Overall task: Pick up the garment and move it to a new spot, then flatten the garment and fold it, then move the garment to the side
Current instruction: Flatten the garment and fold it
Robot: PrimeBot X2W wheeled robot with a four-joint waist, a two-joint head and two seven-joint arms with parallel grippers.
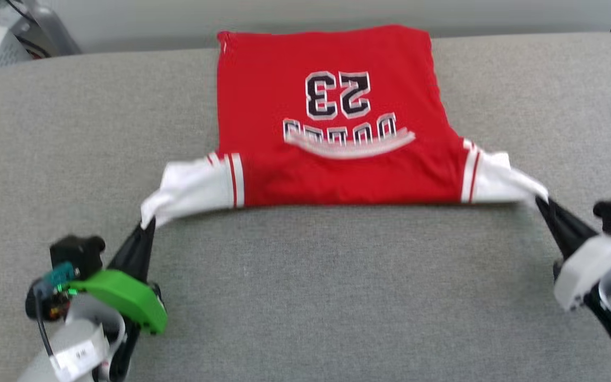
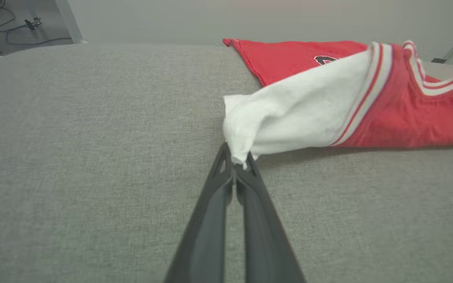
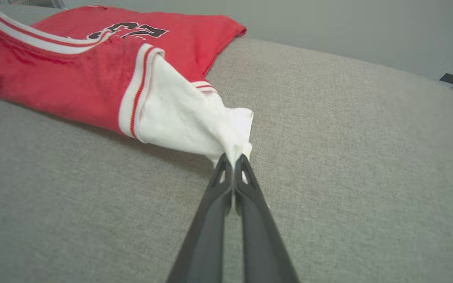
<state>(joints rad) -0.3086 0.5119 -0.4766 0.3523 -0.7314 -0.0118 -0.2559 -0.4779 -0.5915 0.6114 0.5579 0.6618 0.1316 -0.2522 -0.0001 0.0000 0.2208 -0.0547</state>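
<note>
Both pincers grip the red Bulls 23 jersey [image 1: 332,180] by its white sleeves [image 1: 194,185] (left pincer [image 1: 145,225] one, right pincer [image 1: 543,204] the other), stretched across the grey tabletop [image 1: 337,292].

Both arms sit low near the front corners of the grey surface [image 1: 305,297], fingers angled inward. Left gripper [image 1: 145,225], the one with the green wrist shell, is pinched tight on a white sleeve tip of the garment [image 1: 326,175], right gripper [image 1: 543,204] clamps the other sleeve the same way
</note>
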